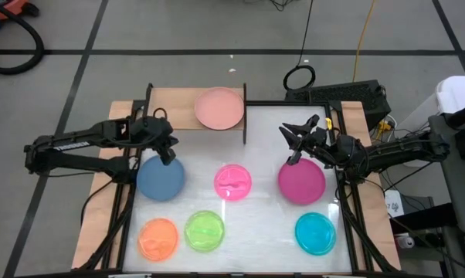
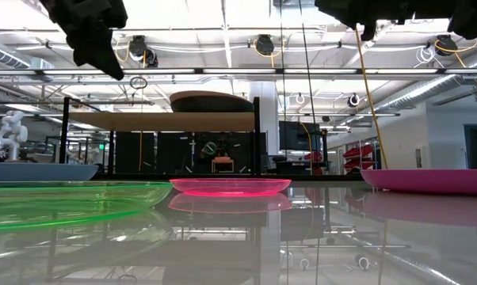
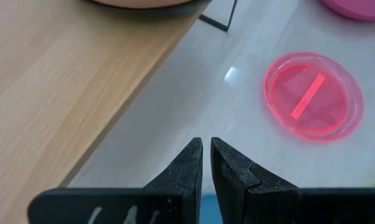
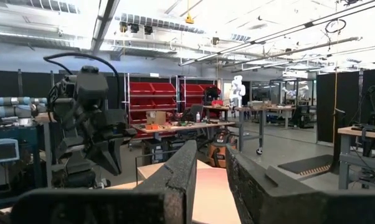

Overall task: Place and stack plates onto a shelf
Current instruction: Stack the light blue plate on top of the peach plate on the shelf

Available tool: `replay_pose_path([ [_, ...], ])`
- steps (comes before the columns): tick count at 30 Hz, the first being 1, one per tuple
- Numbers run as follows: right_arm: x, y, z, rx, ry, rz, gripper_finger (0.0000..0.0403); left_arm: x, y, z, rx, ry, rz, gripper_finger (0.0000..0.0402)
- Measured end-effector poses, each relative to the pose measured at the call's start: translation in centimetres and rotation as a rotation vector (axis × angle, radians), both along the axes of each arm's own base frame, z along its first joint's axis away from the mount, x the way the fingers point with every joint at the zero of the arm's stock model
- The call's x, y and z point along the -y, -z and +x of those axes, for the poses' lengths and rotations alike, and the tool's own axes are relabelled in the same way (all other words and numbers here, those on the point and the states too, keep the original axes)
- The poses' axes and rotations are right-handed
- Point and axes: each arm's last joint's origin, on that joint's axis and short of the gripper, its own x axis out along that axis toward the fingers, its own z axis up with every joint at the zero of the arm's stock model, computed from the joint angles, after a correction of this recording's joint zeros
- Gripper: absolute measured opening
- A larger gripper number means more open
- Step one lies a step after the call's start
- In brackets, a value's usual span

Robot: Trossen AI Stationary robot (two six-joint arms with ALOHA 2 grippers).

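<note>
The shelf (image 1: pixel 174 100) stands at the table's far edge, and a salmon plate (image 1: pixel 219 109) lies flat on its wooden top. The other plates lie flat on the white table: blue (image 1: pixel 161 179), translucent pink (image 1: pixel 232 181), magenta (image 1: pixel 301 182), orange (image 1: pixel 157 238), green (image 1: pixel 205 230) and cyan (image 1: pixel 316 233). My left gripper (image 1: pixel 168 157) hangs above the blue plate's far edge, tilted down, its fingers (image 3: pixel 206 155) shut with nothing between them. My right gripper (image 1: pixel 296 130) is raised above the magenta plate's far edge, pointing slightly upward, narrowly open (image 4: pixel 211 168) and empty.
The shelf's black legs (image 1: pixel 245 116) stand at both ends of the board, the right ones beside the salmon plate. In the low view both grippers (image 2: pixel 92 36) (image 2: pixel 397 16) hang well above the plates. Bare table lies between the shelf and the middle row of plates.
</note>
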Motion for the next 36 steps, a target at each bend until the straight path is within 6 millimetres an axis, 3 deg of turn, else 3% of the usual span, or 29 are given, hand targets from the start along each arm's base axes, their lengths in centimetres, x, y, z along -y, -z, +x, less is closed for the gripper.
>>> replay_pose_path([
  [7, 0.0, 0.0, 0.0, -0.007, 0.005, -0.014, 0.007, -0.2, -1.0, 0.9, 0.151, -0.031, 0.002, 0.0037],
  [13, 0.0, 0.0, 0.0, -0.009, 0.005, -0.016, 0.007, -0.5, -3.1, 2.3, 0.441, -0.086, -0.019, 0.0037],
  [25, 0.0, 0.0, 0.0, -0.015, 0.009, -0.025, 0.007, -0.3, -5.9, 3.1, 0.748, 0.062, -0.036, 0.0037],
  [31, 0.0, 0.0, 0.0, -0.015, 0.009, -0.026, 0.007, 0.5, -6.3, 2.0, 0.737, 0.247, -0.059, 0.0037],
  [36, 0.0, 0.0, 0.0, -0.018, 0.011, -0.029, 0.007, 0.4, -8.1, -0.6, 0.569, 0.156, -0.141, 0.0037],
])
